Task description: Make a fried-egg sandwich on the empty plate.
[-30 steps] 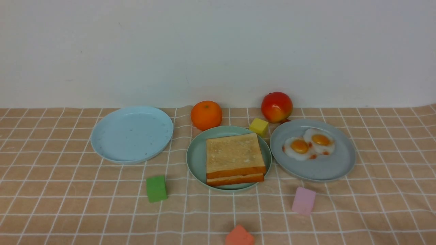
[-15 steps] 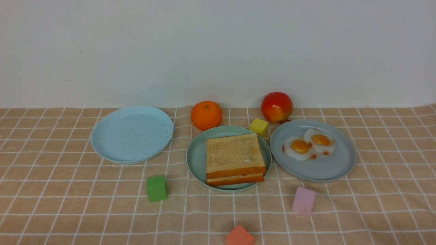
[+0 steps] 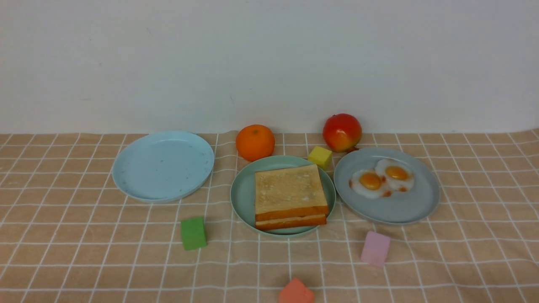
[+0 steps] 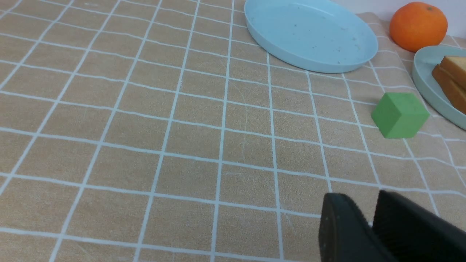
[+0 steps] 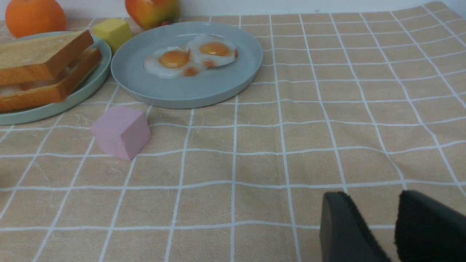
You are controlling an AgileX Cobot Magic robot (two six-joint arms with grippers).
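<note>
Showing only in wrist views, left claw [image 4: 367,203] barely parted, right claw [image 5: 376,198] spread, both empty.

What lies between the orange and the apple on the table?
Between the orange and the apple sits only a small yellow cube, slightly nearer the robot; front view.

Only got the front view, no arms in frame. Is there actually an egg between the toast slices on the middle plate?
Observer: Looks like it. The right wrist view shows a white-and-orange egg between the two toast slices on the green plate.
Operator: Right end effector?
Observer: The right end effector is open and empty over the tablecloth, with the pink block ahead of it.
Operator: Left?
Observer: The left end effector shows only a narrow gap and holds nothing. The green block is ahead of it.
</note>
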